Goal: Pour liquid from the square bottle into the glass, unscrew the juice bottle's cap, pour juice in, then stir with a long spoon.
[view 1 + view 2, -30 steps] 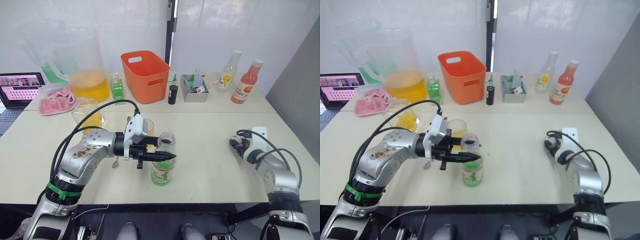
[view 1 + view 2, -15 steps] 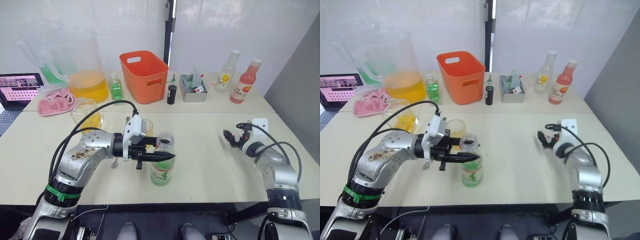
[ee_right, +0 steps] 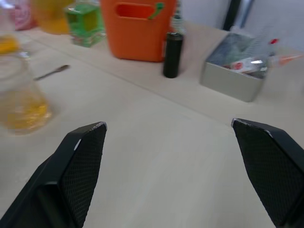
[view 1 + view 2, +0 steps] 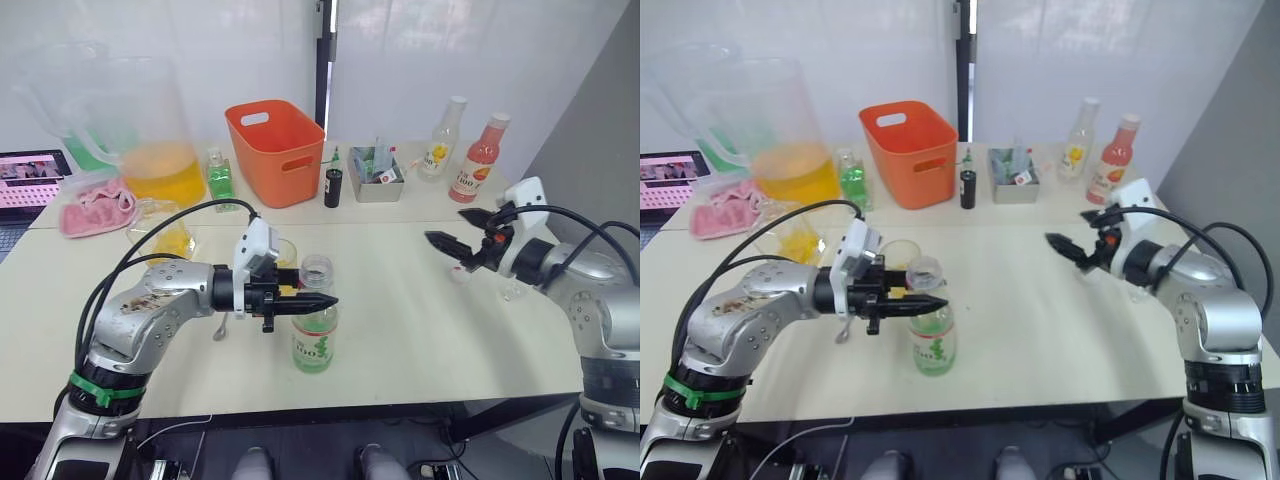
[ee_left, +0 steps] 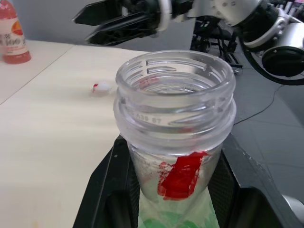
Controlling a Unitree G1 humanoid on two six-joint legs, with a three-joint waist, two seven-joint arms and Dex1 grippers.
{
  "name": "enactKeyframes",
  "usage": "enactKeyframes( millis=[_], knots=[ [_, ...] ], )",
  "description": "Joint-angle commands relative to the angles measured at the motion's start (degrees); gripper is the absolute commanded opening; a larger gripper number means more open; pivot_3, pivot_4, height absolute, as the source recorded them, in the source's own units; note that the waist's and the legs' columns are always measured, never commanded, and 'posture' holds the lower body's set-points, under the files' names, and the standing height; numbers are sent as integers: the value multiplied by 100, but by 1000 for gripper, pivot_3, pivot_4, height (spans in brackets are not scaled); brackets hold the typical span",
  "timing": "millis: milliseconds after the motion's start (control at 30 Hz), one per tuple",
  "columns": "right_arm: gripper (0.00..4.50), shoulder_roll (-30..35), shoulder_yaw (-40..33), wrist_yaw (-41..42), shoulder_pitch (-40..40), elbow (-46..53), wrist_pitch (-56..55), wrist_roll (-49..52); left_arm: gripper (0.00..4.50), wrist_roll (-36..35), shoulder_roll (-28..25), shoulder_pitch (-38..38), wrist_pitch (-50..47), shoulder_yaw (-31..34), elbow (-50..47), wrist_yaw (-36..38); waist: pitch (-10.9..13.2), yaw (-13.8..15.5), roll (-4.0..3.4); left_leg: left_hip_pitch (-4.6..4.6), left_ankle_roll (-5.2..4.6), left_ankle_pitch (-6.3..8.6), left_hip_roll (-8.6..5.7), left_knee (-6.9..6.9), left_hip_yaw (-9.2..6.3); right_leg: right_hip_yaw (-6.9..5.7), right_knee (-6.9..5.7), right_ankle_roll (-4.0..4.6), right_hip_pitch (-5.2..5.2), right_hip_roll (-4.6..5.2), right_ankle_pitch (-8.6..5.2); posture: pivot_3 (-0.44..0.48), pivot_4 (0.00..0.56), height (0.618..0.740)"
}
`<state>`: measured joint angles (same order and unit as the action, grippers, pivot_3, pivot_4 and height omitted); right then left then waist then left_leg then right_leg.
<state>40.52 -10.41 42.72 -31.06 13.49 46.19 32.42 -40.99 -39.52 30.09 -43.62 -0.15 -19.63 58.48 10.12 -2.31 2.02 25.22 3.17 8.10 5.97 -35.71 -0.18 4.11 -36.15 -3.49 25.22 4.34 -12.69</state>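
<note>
**Two risks now that the bottle stands open**

Two things can go wrong from here. The juice bottle (image 4: 314, 335) stands upright on the table (image 4: 400, 330) with no cap on its mouth, and the left gripper (image 4: 318, 302) is clamped around its neck, one black finger on each side, as the left wrist view shows. If this grip slips on the smooth plastic when the bottle is lifted or tilted, the juice may spill on the table instead of going into the glass (image 4: 284, 253), which stands just behind the bottle and already holds some yellow liquid. The glass mouth is narrow, so a fast tilt could also send the juice past it.

The right gripper (image 4: 452, 246) hangs above the table on the right side, its fingers spread wide and holding nothing. The cap (image 5: 100, 88) lies on the table under it; it is small and round, so it may roll away if touched.

The long spoon (image 3: 52, 72) lies near the glass, and an arm moving low may push it.
</note>
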Motion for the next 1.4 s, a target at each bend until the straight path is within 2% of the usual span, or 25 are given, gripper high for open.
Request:
enactKeyframes(
  millis=[33, 167, 267, 400, 567, 967, 1100, 1267, 1400],
  knots=[
    [4456, 117, 6, 320, -156, 723, 476, 728, 1401, -406, -321, -11, -261, 664, -271, -130, 2, -6, 2, 0, 0, 0, 0, 0, -1, 0, 0, -2, -1, 0, -1, 0, 150, 703],
    [4456, 212, 146, 686, -269, 965, 700, 1174, 1401, -817, -778, 17, -587, 1450, -138, -273, 15, 0, 17, 6, 0, 1, -1, -6, -1, -1, 4, -1, 0, 3, -2, 0, 150, 703],
    [4456, 253, 256, 802, -336, 1020, 762, 1334, 1401, -723, -1091, -7, -511, 1791, 51, -343, 15, 28, 18, 6, 1, 1, -1, -5, -1, -2, 7, 0, -1, 5, -2, 0, 150, 703],
    [4456, 205, 347, 783, -407, 1016, 725, 1409, 1401, -437, -1473, -121, -238, 2002, 276, -296, 18, 46, 22, 6, 2, 2, -1, -5, 0, -2, 10, 0, 1, 5, -2, 0, 150, 703],
    [4456, 142, 438, 678, -442, 1052, 688, 1469, 1401, -173, -1612, -34, 140, 1949, 626, -175, 18, 81, 22, 7, 2, 2, -1, -3, 1, -3, 9, 2, 5, 5, -2, 0, 150, 703],
    [4456, -126, 364, 140, -244, 1429, 682, 1542, 1401, 1696, -1110, 1027, 2399, 865, 2257, -253, 19, 201, 26, 18, 2, 1, 0, -4, 2, -4, 8, 3, 10, 3, 0, 0, 150, 703],
    [4456, -204, 318, -92, -96, 1614, 686, 1577, 1401, 2221, -735, 1495, 3323, 570, 3013, -294, 19, 228, 26, 21, 1, 1, -1, -5, 1, -4, 7, 3, 11, 2, 1, 0, 150, 703],
    [4456, -40, 386, -220, 52, 1892, 735, 1534, 1401, 2842, -105, 2117, 4496, 340, 3982, -684, 19, 281, 26, 29, 1, 1, -1, -12, 1, -4, 6, -3, 12, 3, 5, 0, 150, 703],
    [4456, 103, 428, -314, 140, 2073, 778, 1537, 1401, 3327, 125, 2403, 5251, 168, 4646, -889, 19, 292, 26, 32, 1, 1, -1, -14, 2, -4, 7, -14, 13, 3, 11, 0, 150, 703]
  ],
)
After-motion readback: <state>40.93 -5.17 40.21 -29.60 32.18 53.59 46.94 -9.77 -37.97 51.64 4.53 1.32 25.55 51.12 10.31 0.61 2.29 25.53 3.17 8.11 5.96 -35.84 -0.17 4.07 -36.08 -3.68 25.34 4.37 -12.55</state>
